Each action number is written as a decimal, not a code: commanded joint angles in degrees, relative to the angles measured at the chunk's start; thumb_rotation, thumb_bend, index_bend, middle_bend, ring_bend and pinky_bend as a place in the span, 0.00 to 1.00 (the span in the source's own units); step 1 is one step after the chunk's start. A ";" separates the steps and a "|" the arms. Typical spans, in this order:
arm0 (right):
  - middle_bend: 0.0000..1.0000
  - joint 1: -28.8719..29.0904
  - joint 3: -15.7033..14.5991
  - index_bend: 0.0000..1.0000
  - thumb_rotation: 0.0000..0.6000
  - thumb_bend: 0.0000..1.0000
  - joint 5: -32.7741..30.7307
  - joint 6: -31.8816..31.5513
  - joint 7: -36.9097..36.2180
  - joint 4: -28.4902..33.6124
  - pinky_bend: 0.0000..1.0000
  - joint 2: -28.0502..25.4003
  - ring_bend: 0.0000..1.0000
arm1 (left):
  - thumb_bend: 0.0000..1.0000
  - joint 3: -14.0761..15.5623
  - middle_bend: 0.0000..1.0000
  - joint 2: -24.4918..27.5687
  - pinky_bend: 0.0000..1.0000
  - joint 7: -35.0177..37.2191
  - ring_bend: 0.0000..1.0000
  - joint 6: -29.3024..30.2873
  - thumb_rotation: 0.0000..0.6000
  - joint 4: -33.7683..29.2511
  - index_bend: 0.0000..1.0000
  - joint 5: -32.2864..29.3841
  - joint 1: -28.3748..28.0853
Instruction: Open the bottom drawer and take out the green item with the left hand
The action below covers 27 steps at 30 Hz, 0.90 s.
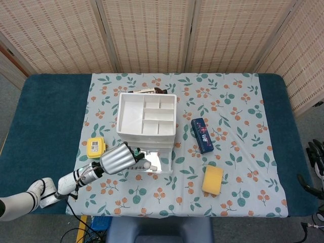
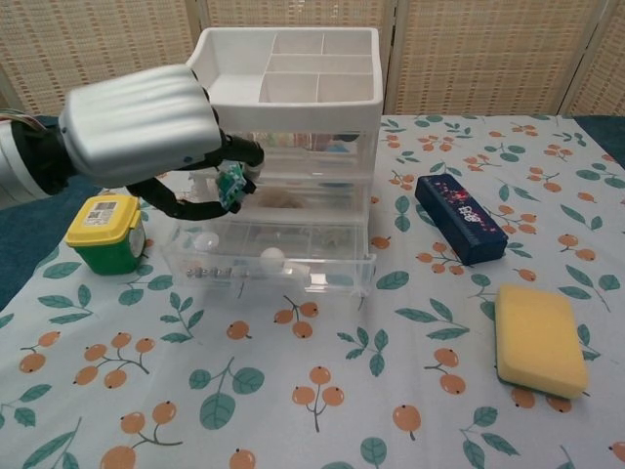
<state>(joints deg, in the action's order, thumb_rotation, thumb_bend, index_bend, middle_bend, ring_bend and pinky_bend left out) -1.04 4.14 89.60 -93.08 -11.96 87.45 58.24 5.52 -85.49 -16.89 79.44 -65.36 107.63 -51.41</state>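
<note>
A white and clear drawer unit (image 1: 147, 119) (image 2: 293, 93) stands mid-table with its bottom drawer (image 1: 158, 165) (image 2: 269, 266) pulled out toward me. My silver left hand (image 1: 118, 159) (image 2: 146, 132) hovers over the drawer's left end and pinches a small green item (image 2: 231, 184) (image 1: 135, 152) just above it. A small white ball (image 2: 271, 257) lies inside the drawer. At the right edge of the head view, off the table, my right hand (image 1: 315, 154) hangs with dark fingers apart and nothing in it.
A yellow and green container (image 1: 95, 147) (image 2: 105, 233) sits left of the drawer, close under my left hand. A blue case (image 1: 201, 135) (image 2: 461, 217) and a yellow sponge (image 1: 212, 179) (image 2: 539, 339) lie to the right. A dark item (image 1: 152, 91) lies behind the unit.
</note>
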 commanded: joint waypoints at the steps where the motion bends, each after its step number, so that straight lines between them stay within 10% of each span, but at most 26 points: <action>1: 0.04 0.07 -0.02 0.00 1.00 0.33 0.14 -0.02 0.07 0.09 0.00 -0.03 0.00 | 0.31 0.01 0.95 3.53 1.00 -0.74 1.00 3.06 1.00 -3.77 0.57 -0.41 3.08; 27: 0.04 1.25 -0.28 0.00 1.00 0.33 1.20 0.60 1.56 1.41 0.00 -0.05 0.00 | 0.31 3.61 0.95 7.22 1.00 0.13 1.00 0.34 1.00 -4.55 0.57 -2.25 15.39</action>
<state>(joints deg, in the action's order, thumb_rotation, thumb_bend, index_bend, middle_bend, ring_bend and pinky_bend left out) 0.22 3.87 90.82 -92.47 -10.41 88.86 58.19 9.03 -77.94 -16.79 80.20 -70.19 105.37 -36.22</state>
